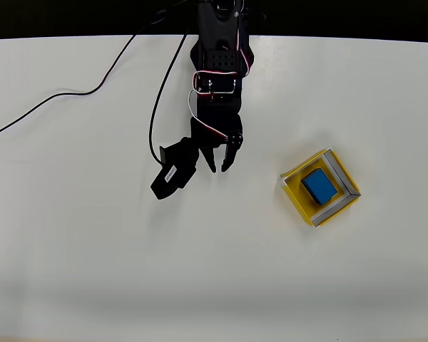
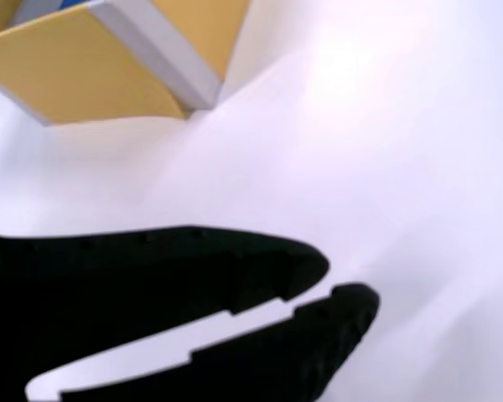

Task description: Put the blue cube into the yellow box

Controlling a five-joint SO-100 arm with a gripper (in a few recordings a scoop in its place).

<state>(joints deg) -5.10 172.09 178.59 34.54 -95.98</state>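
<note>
In the overhead view the blue cube (image 1: 319, 185) lies inside the yellow box (image 1: 297, 194), a shallow tray with pale grey rim edges at the right of the table. My black gripper (image 1: 219, 168) hangs to the left of the box, well apart from it, pointing toward the table's front. Its fingers are drawn together with nothing between them. In the wrist view the gripper (image 2: 339, 285) shows its two dark fingers closed to a thin slit over bare white table. A corner of the yellow box (image 2: 84, 75) sits at the upper left.
A small black module (image 1: 172, 174) hangs beside the gripper on its left. A thin black cable (image 1: 71, 96) trails across the table's upper left. The table (image 1: 214, 285) is plain white, and its far edge meets a dark band at the top.
</note>
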